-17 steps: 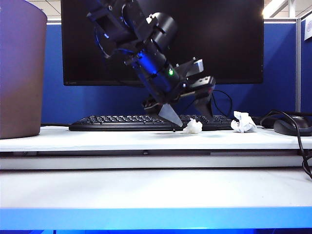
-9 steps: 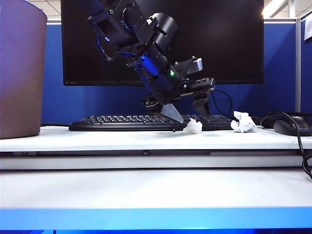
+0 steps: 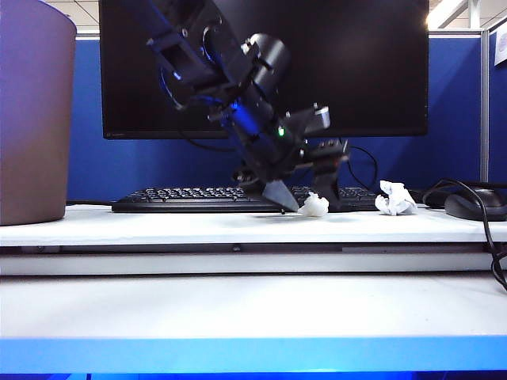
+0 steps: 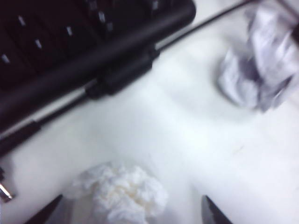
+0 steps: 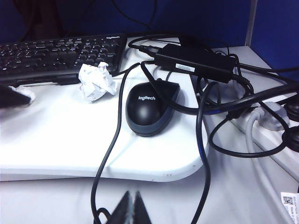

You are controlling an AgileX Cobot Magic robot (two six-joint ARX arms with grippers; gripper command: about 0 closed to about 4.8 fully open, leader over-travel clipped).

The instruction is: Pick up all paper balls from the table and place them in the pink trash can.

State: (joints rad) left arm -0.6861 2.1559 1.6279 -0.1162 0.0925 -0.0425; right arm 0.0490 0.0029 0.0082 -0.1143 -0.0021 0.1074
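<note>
Left gripper — arm slanted steeply down onto the raised shelf of the table, jaws spread astride a white paper ball before the keyboard. Right gripper — fingertips together, near a mouse.

The two paper balls are crumpled white paper, wrinkled and matt. The bench is a smooth white surface with a faint sheen. The pink trash can looks like smooth, dull plastic. The left claw is dark matt plastic; the right claw likewise. The mouse has a black satin plastic shell, and the monitor screen is glossy black.
</note>
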